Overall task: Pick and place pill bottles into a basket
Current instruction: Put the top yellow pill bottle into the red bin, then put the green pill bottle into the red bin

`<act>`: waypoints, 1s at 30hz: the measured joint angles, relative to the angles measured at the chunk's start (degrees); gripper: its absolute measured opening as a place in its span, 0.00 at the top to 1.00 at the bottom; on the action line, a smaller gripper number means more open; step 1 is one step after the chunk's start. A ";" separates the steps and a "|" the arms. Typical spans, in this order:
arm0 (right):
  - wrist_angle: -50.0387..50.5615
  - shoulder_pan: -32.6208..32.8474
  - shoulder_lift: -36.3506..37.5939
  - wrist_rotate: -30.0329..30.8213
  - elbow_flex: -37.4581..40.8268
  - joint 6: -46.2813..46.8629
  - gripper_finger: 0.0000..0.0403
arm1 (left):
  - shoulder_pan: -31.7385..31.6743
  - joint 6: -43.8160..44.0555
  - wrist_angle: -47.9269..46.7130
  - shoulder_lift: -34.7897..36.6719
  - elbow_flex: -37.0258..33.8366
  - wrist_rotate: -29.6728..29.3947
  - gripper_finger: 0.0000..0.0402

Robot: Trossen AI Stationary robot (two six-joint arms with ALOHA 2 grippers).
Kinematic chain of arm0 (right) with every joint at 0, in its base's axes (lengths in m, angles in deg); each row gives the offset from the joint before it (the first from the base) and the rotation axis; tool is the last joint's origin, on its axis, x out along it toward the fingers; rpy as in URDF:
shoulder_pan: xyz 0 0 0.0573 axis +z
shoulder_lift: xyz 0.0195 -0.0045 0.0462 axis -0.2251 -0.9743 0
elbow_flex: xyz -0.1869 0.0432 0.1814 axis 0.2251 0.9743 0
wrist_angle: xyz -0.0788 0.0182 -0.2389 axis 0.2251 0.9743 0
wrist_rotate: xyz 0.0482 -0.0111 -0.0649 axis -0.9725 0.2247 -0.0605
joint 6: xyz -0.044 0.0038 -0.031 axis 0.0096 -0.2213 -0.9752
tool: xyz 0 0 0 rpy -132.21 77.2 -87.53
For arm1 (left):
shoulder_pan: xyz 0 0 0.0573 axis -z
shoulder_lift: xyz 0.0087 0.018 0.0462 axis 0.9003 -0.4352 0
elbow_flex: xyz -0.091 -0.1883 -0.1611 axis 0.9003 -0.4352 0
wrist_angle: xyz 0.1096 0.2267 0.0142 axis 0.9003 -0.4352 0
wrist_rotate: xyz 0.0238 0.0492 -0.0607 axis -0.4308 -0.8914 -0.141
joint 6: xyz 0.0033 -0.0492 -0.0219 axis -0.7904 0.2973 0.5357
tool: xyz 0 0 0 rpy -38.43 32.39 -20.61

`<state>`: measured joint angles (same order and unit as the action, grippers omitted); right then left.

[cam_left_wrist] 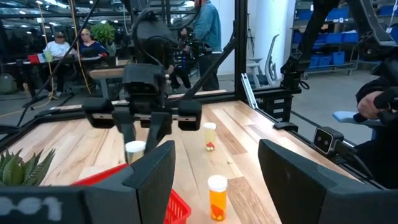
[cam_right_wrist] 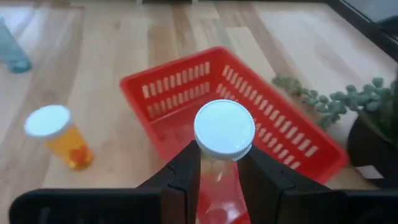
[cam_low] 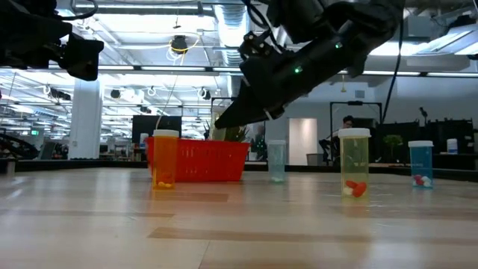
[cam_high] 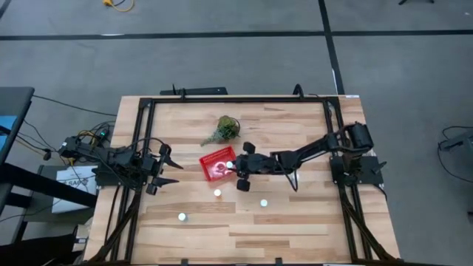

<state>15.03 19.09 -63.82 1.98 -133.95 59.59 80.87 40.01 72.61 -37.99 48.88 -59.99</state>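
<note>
The right gripper, jaws grasping a white-capped bottle, hangs over the red basket; a leafy plant sits just beyond. The left gripper, jaws released, waits at the wooden bench's edge.

Two dark six-joint arms, each built of black links with rounded joint housings. The right arm shows a cylindrical black motor housing at its base end and a black cable looping beneath its forearm; small green indicator lights glow on its links in the low view. The left arm carries a bundle of multicoloured wires near its base. Each arm ends in a two-finger claw: the right claw has flat, matte-black tapered fingers; the left claw has broad, smooth black finger plates. Seen from the left wrist view, the right arm's wrist bears a wide black crossbar.
</note>
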 joint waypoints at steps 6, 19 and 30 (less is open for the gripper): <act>0.25 -1.86 0.00 -0.61 0.02 0.00 0.78 | 0.02 -0.18 0.00 0.00 0.00 0.00 0.45; 0.55 -4.08 0.00 -1.51 0.04 2.21 0.71 | 0.00 -0.52 0.00 0.00 -0.02 0.00 0.45; 0.69 -4.08 0.04 -1.47 0.09 3.02 0.68 | 0.02 -0.15 0.00 0.00 -0.01 0.00 0.45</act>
<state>15.72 15.01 -63.78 0.52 -133.87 62.60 80.89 39.86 72.61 -37.99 48.87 -59.99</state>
